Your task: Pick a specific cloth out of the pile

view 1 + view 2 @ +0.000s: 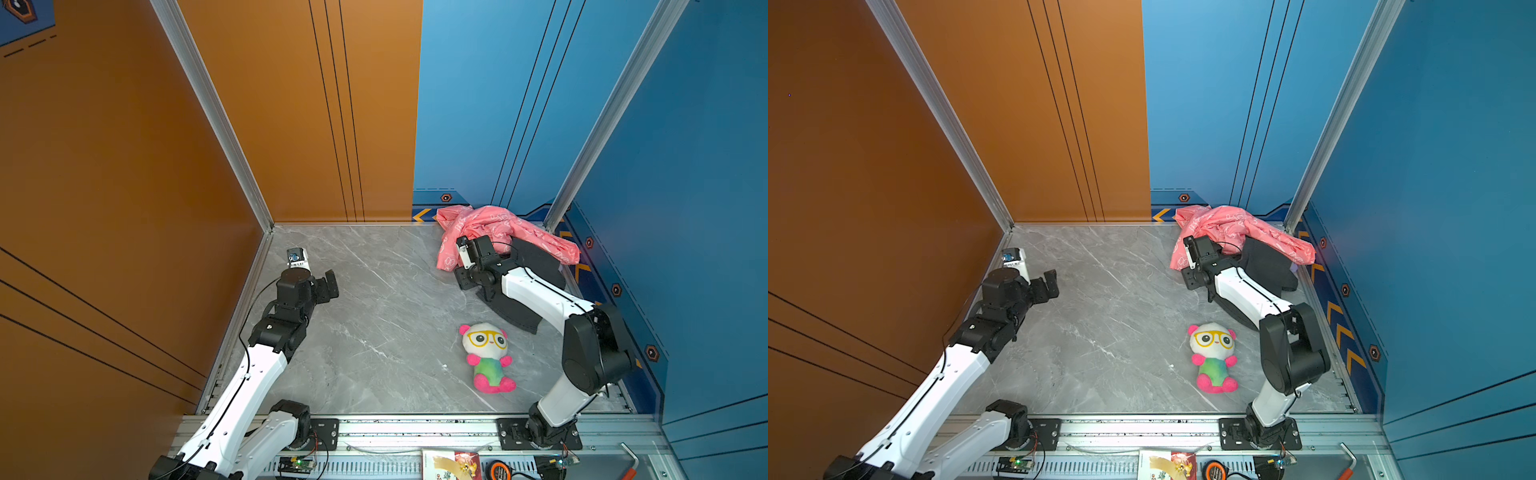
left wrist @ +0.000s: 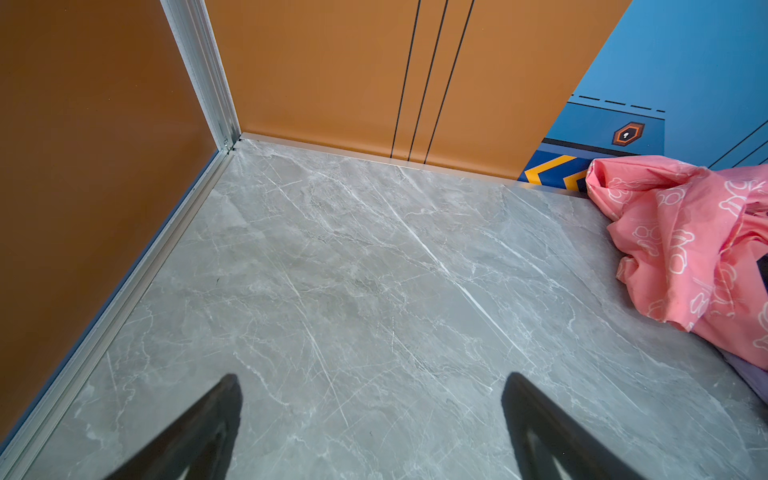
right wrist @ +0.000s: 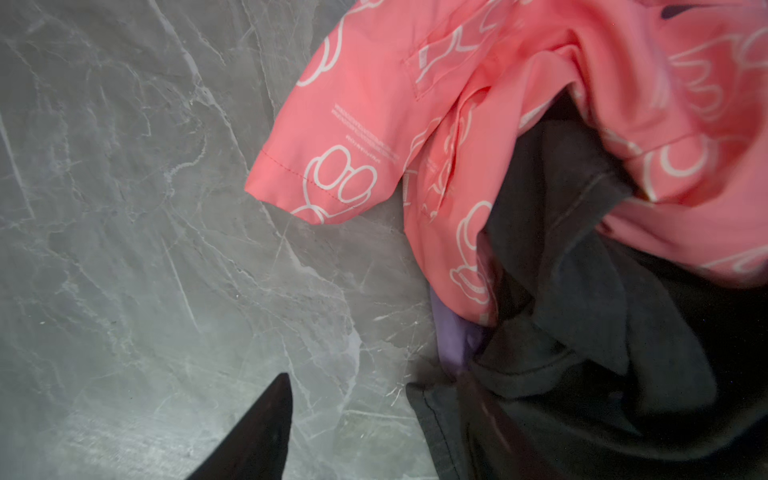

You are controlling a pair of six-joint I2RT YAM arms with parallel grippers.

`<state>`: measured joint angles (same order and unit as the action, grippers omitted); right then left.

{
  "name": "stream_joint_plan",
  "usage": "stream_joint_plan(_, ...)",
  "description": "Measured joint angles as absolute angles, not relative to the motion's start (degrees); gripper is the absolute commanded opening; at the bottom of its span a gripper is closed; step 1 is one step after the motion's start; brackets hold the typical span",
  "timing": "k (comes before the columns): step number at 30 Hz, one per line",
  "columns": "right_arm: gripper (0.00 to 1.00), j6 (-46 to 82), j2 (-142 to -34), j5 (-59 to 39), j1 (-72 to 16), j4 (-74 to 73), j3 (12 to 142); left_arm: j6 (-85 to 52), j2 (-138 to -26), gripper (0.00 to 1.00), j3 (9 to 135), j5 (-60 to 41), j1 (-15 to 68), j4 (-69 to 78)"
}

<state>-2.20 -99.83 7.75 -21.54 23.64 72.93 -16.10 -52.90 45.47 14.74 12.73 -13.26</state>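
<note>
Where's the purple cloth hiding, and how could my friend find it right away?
Look to the far right corner of the table, against the blue walls, where the pile of clothes lies. The purple cloth is only a lilac sliver peeking from under the pink printed cloth, beside the black garment. It is the only plain purple one.

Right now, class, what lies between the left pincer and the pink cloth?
Only bare tabletop separates left pincer and pink cloth, per the left wrist view.
</note>
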Motion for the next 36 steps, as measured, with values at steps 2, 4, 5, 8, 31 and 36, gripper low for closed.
stream_joint_plan(2, 0.51, -1.63, -102.91, 8.23, -21.47, 24.64, 74.74, -16.4, -52.9, 0.98, 45.45, 14.72, 12.84, -13.26)
stream_joint_plan(4, 0.45, -1.19, -105.47, 9.37, -21.43, 25.58, 76.14, -16.73, -52.9, 0.98, 45.45, 14.74, 12.88, -13.26)
stream_joint_plan(5, 0.43, -0.95, -106.28, 9.91, -21.43, 26.17, 76.64, -16.88, -52.9, 0.98, 45.45, 14.74, 12.88, -13.26)
stream_joint_plan(8, 0.38, -0.38, -108.68, 11.94, -21.19, 27.77, 78.19, -17.39, -52.88, 0.98, 45.41, 14.74, 12.88, -13.23)
stream_joint_plan(31, 0.34, -0.67, -117.67, 23.29, -18.74, 31.46, 82.3, -18.52, -52.16, 0.98, 44.25, 14.94, 13.21, -13.13)
stream_joint_plan(36, 0.34, -1.58, -119.85, 24.51, -18.68, 31.31, 84.16, -18.52, -52.12, 0.98, 44.25, 14.94, 13.21, -13.13)
